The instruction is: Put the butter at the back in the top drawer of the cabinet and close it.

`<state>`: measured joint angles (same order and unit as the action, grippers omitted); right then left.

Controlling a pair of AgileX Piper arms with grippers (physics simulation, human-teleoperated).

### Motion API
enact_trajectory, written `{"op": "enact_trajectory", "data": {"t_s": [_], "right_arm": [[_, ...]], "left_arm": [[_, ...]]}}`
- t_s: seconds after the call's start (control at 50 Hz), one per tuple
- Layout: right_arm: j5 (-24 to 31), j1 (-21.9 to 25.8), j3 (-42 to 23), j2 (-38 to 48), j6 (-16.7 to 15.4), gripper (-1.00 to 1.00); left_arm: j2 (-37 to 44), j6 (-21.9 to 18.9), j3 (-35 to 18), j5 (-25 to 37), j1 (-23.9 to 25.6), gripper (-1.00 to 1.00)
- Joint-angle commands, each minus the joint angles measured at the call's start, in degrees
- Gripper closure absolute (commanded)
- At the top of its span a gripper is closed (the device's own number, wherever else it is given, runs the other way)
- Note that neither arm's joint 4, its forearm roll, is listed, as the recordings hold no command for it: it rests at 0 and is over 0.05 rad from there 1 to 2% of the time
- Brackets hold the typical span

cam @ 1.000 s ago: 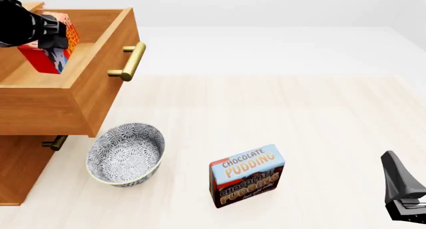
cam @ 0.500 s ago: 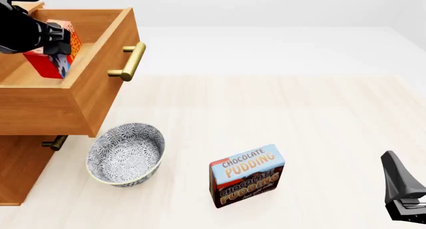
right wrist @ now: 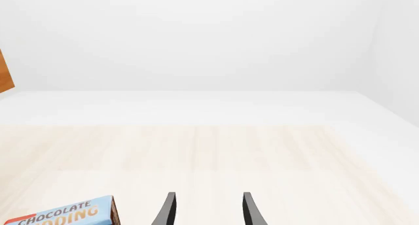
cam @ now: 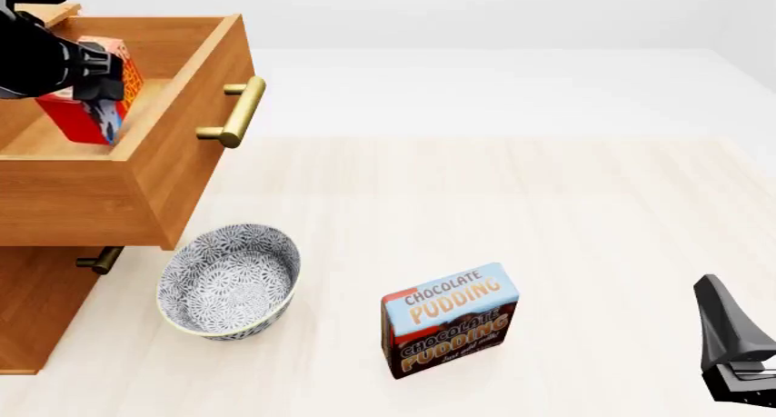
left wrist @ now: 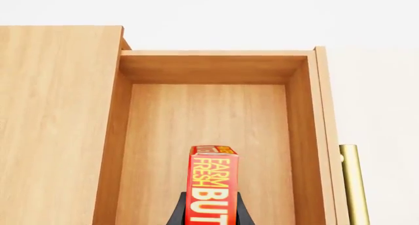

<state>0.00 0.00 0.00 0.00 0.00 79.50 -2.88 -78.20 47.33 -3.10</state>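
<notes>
Butter [left wrist: 213, 186] clamped in left claw [left wrist: 209, 212] over open top drawer [cam: 182, 153]; next: lower, release. Right claw [right wrist: 206, 210] open, empty.

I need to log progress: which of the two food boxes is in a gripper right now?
The red butter, clamped in the left gripper over the open top drawer; the pudding box stands untouched on the table.
</notes>
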Motion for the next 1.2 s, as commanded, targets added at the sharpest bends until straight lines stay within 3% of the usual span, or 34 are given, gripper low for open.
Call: {"op": "enact_trajectory", "data": {"t_s": [0.02,0.2,0.22,0.66,1.0,1.04,1.08,1.2], "right_arm": [[0.00,0.00,0.00,0.00,0.00,-1.00],[0.00,0.00,0.00,0.00,0.00,-1.00],[0.00,0.00,0.00,0.00,0.00,-1.00],[0.00,0.00,0.00,0.00,0.00,-1.00],[0.00,0.00,0.00,0.00,0.00,-1.00],[0.00,0.00,0.00,0.00,0.00,-1.00],[0.00,0.00,0.00,0.00,0.00,-1.00],[0.00,0.00,0.00,0.00,0.00,-1.00]], "left_arm": [[-0.42,-0.69,-0.78,-0.33,0.07,1.00],[-0.09,-0.33,-1.24,-0.40,0.38,1.00],[-0.07,-0.41,-1.17,-0.41,0.36,-1.00],[-1.27,0.59,-2.87,0.29,1.19,-1.00],[-6.65,4.48,-12.54,3.46,8.20,-1.00],[-6.56,4.64,-12.80,3.71,8.61,-1.00],[-5.23,5.49,-12.99,3.57,12.15,-1.00],[-6.58,5.89,-13.84,3.05,12.20,-1.00]]}}
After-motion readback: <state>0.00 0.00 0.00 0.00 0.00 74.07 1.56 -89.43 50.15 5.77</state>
